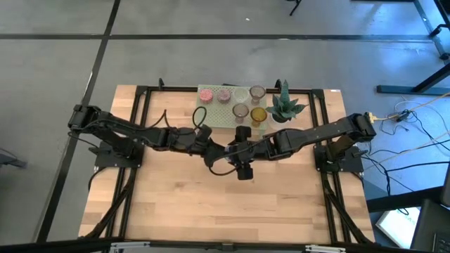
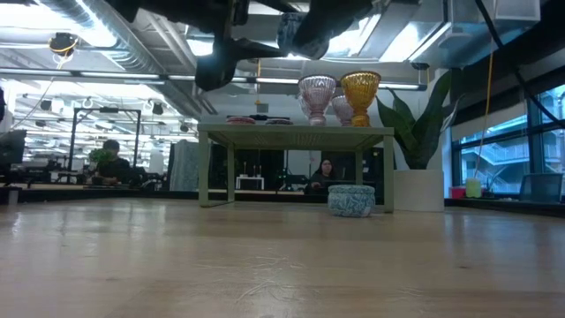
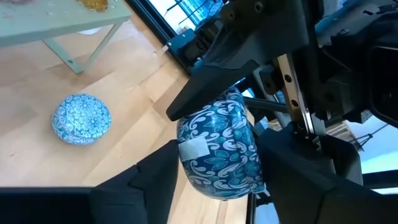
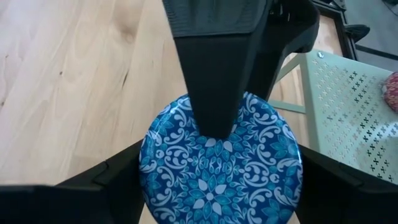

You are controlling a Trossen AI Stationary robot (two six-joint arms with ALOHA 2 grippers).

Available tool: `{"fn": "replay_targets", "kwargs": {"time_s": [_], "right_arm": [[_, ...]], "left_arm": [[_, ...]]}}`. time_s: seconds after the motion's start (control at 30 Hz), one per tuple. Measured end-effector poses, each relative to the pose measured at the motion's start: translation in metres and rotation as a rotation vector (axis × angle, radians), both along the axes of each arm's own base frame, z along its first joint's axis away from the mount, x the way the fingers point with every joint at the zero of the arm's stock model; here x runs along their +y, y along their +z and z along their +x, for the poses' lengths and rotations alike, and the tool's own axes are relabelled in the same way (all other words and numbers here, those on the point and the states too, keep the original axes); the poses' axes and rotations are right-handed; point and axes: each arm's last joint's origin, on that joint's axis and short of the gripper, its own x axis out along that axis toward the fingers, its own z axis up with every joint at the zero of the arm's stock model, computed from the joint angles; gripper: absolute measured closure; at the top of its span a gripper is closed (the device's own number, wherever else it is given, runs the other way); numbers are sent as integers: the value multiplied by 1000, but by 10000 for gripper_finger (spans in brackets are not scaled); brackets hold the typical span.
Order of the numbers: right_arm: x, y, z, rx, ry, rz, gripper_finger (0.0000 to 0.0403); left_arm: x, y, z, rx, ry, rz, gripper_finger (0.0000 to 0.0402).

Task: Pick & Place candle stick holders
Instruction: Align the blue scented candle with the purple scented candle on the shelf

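From above, the two arms meet over the middle of the bench [image 1: 176,211]. The left end effector [image 1: 226,149] and the right end effector [image 1: 242,146] are nose to nose just near of the stand [image 1: 211,112]. Six holders, among them an amber one [image 1: 259,114], sit on the stand, and the plant [image 1: 285,105] is at its right. The arms hide whatever is between them.

At bench level, both arms are cropped at the top edge. A pale holder [image 2: 351,200] sits on the bench by the stand's legs.

The left wrist view shows a blue holder [image 3: 217,152] in the air, clear of the bench, with the right end effector clamped on it from above. The left end effector surrounds its sides. I cannot tell whether it pinches yet, as the contact is too close to the lens.

In the right wrist view, the blue holder fills the gap between that arm's own fingers [image 4: 118,180], which press on opposite sides of its round wall. The left end effector crosses it from the far side.

The holder is probably printed metal, so I judge it light and rigid but glossy. It will slip rather than give. The safest hold is across the full wall at mid-height with modest squeeze, not on the thin rim. One grip should be firm before the other lets go.
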Motion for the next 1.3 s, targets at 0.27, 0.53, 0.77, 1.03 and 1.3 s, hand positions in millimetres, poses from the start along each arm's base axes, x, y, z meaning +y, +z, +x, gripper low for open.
{"fn": "replay_targets", "kwargs": {"time_s": [0.27, 0.53, 0.77, 1.03, 1.3], "right_arm": [[-3, 0, 1, 13, 46, -47, 88], [-2, 1, 2, -2, 47, -45, 63], [-3, 1, 2, 0, 46, -47, 60], [-3, -2, -2, 44, 22, -38, 60], [-4, -4, -4, 65, -2, -26, 60]], "left_arm": [[2, -1, 0, 10, 3, 3, 220], [4, 0, 0, 3, 2, 15, 223], [4, 0, 0, 6, 1, 20, 223], [4, -1, 0, 12, -1, 21, 223], [4, -1, 0, 10, -2, 23, 223]]}}
